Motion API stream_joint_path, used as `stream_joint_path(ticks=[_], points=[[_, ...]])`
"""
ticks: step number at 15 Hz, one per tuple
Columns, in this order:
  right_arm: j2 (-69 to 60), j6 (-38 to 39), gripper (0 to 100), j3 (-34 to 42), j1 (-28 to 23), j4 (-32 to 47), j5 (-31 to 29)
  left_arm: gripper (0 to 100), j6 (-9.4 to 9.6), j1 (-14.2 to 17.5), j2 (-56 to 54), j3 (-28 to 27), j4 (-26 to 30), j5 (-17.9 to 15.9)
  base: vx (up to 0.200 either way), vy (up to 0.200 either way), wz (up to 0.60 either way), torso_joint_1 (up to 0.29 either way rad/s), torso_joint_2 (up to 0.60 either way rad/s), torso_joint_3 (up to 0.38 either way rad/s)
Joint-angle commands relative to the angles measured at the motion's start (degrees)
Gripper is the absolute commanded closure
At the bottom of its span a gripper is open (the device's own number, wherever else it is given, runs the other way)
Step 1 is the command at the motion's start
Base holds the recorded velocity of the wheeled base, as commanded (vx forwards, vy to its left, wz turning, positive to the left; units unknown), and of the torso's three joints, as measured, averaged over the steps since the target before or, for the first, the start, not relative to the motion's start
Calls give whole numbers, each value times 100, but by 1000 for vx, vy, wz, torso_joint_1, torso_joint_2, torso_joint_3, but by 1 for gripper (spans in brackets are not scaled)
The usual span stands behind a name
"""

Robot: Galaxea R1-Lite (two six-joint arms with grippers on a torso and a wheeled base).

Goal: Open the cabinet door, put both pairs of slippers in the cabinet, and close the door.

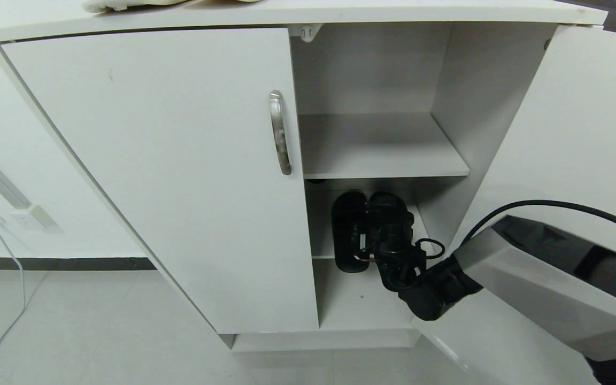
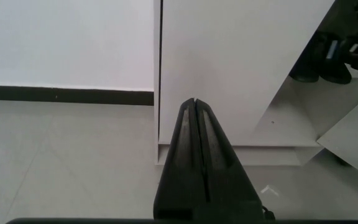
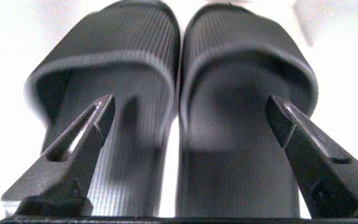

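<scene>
While the right gripper (image 3: 190,106) is sitting inside the cabinet (image 1: 479,107) with its jaws spread wide and gripping nothing, one finger flanking each outer side of the black slippers (image 1: 348,235), we're reading this as the release step for this pair. The slippers are lying side by side, touching, on the lower shelf (image 1: 320,235) of the right-hand bay, toes pointing inward. The heels are looking close to the shelf's front edge, so we're suggesting a check that they're sitting deep enough for the door to shut. We're advising pulling the arm straight back along the slippers' length, holding the jaws wide so neither finger is snagging a strap or dragging the pair forward, and staying clear of the open right door (image 1: 580,133) just beside the arm. The left gripper (image 2: 194,102) is hanging low outside, facing the cabinet base, fingers pressed together with nothing between them. The left door (image 1: 153,160) is standing closed. A pale thing (image 1: 126,4) is lying on the cabinet top; we're not able to tell whether it's the second pair. On markings, we're not finding any readable brand, label or writing on the slippers, cabinet or grippers.
</scene>
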Motion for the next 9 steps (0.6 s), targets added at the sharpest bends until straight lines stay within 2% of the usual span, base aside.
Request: stream_joint_path(ticks=[1,4,7,9], points=[[-1075,-1,0,1456,337,-600,-9,100,-8,1,-1,1,0,2,0,0,0,0,0,0],[-1505,-1,0,2467,671,-1110,-9,100,1,1,-1,1,0,2,0,0,0,0,0,0],[-1540,-10,0,2608,829,-1189,-18,100,1,1,8,1,0,-7,0,0,0,0,0,0],[-1523,-10,0,2599,838,-1189,-18,100,-8,1,8,1,0,-7,-200,0,0,2,2,5]])
